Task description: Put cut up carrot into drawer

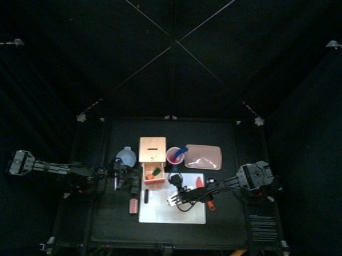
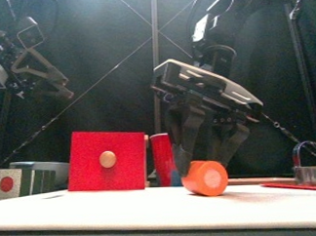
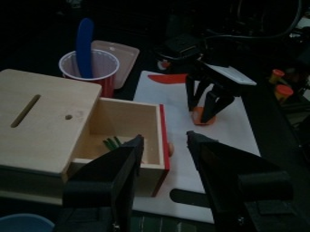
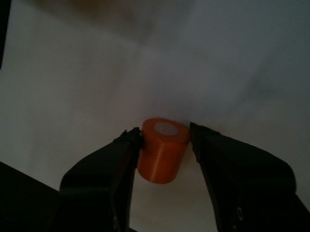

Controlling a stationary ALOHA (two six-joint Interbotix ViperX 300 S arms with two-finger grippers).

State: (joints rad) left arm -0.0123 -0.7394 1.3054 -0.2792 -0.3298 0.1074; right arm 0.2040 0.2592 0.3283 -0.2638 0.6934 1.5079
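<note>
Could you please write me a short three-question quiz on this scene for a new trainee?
1. True or false: the right gripper has its fingers on either side of the cut up carrot.
2. The drawer is: A) pulled open, B) pushed shut.
3. What does the carrot rest on?

Key: 1 true. 2 A. 3 The white mat.
</note>
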